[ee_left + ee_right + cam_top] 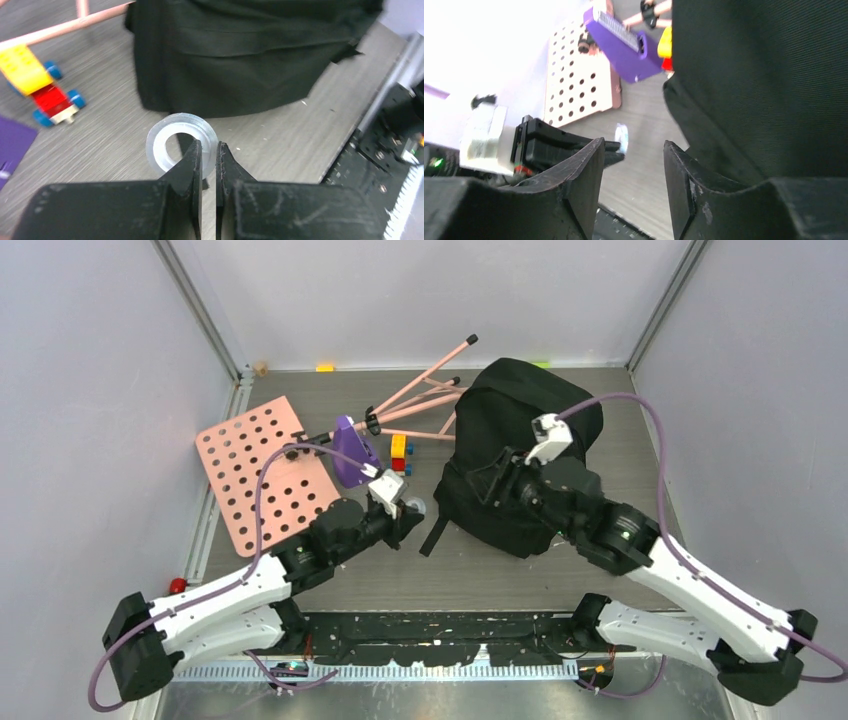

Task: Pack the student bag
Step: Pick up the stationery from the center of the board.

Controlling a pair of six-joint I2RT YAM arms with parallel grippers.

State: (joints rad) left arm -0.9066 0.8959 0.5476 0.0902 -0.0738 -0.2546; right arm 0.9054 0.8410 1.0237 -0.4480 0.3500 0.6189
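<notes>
Presently, left gripper [210, 148] clenched on clear ring [182, 122], at 8 o'clock of bag [500, 410]. Right gripper [634, 145] released, empty, at bag's 9 o'clock side.

bright even light, wrist views blurred, left glare

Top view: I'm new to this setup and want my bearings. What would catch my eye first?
The big black bag dominates, slumped right of centre, with the right hand open at its near side. To the left lies a pink pegboard full of holes. Between them, the left hand pinches a clear ring by its edge.
</notes>
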